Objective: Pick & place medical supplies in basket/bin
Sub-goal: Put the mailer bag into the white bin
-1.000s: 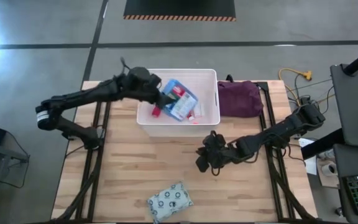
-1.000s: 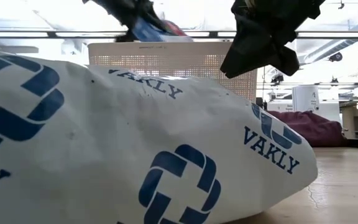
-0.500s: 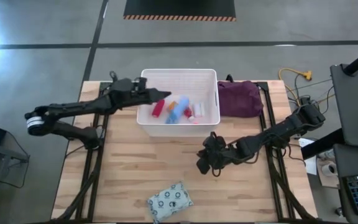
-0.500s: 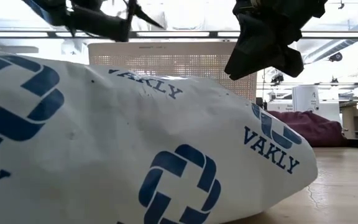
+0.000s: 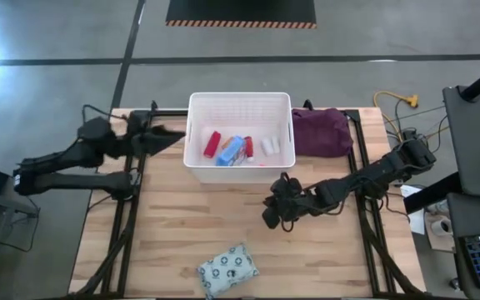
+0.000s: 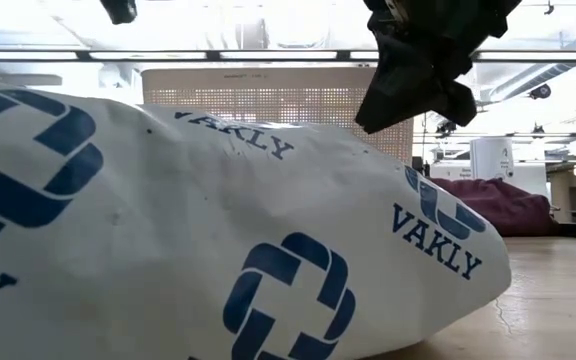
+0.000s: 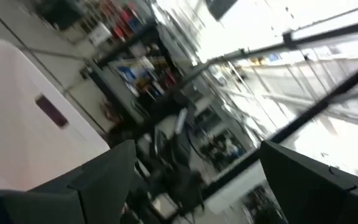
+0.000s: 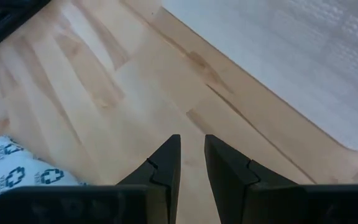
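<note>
Resting inside the white basket (image 5: pixel 240 102) at the table's far edge are a red tube (image 5: pixel 212 143), a blue-white box (image 5: pixel 232 151) and a white bottle (image 5: pixel 269 146). The grey patterned pouch (image 5: pixel 227 270) lies on the near table. The left gripper (image 5: pixel 172 135), fingers spread and empty, hangs just beside the basket's left wall. The right gripper (image 5: pixel 271 218) hovers over bare wood, fingers nearly together, holding nothing.

Pale wood table (image 5: pixel 173 225), white perforated plastic basket (image 5: pixel 240 103), crinkled printed pouch (image 5: pixel 227 269), purple cloth bundle (image 5: pixel 319 132)
</note>
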Available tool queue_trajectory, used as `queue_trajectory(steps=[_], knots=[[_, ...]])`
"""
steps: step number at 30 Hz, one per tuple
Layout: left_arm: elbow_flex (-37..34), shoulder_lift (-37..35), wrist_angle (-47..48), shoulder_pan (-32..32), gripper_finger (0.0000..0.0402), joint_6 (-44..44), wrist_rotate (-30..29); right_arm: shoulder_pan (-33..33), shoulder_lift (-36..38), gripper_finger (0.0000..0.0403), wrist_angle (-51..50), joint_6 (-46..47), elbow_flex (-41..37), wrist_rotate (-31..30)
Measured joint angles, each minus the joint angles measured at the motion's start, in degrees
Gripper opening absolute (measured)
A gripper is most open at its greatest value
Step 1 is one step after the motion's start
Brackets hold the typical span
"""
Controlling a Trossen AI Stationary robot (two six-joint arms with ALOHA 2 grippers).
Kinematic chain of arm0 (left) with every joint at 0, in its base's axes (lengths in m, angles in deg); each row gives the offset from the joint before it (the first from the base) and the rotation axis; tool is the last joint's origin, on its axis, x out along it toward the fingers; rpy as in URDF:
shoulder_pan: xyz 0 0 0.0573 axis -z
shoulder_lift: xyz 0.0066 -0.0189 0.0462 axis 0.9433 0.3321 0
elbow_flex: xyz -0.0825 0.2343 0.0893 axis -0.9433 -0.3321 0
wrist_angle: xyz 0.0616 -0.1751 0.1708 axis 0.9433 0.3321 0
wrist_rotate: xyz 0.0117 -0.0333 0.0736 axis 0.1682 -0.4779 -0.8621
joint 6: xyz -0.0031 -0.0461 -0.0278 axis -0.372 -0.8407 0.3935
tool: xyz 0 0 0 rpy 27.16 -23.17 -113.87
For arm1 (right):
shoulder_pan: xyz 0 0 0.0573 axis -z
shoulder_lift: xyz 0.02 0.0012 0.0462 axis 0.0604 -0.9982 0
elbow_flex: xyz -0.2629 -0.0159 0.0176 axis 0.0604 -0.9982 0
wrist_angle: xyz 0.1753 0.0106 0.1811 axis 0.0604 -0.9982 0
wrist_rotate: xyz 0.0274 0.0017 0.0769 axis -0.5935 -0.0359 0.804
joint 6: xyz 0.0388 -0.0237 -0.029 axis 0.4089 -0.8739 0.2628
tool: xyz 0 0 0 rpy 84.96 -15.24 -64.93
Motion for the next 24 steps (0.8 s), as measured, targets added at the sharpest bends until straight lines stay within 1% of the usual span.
queue_trajectory(steps=[2,4,7,10,12,15,18,21,24], knots=[[-0.1,-1.7,2.4,2.6,0.0326,-0.1,-0.2,-0.1,0.0,0.0068,1.0,-1.9,0.3,0.6],[-0.2,-2.3,3.4,5.3,0.0326,-0.3,-0.1,-0.4,0.0,0.0068,1.4,-4.1,1.4,2.8],[-0.2,-2.1,5.0,10.0,0.0326,-0.8,1.5,-0.4,-0.1,0.0068,1.5,-5.3,2.5,6.8],[-0.1,-1.0,10.5,14.9,0.0326,-0.8,2.0,-0.4,-0.2,0.0068,1.3,-5.0,3.0,8.7],[-0.2,0.3,16.6,18.6,0.0326,-1.5,1.9,-0.5,-0.2,0.0068,1.4,-3.8,3.1,10.0],[-0.3,2.7,22.4,25.1,0.0326,-3.6,1.3,-1.5,-0.2,0.0068,1.5,-2.9,3.1,12.4],[-0.8,5.8,23.3,31.9,0.0324,-4.1,0.0,-2.9,-0.4,0.0068,1.9,-1.5,3.2,16.0],[-1.3,9.4,23.3,38.5,0.0306,-4.1,-2.5,-4.1,-1.1,0.0068,1.9,1.6,3.2,19.2],[-2.0,13.3,23.0,43.2,0.0277,-5.2,-4.7,-4.9,-2.2,0.0068,1.9,9.3,3.5,20.1]])
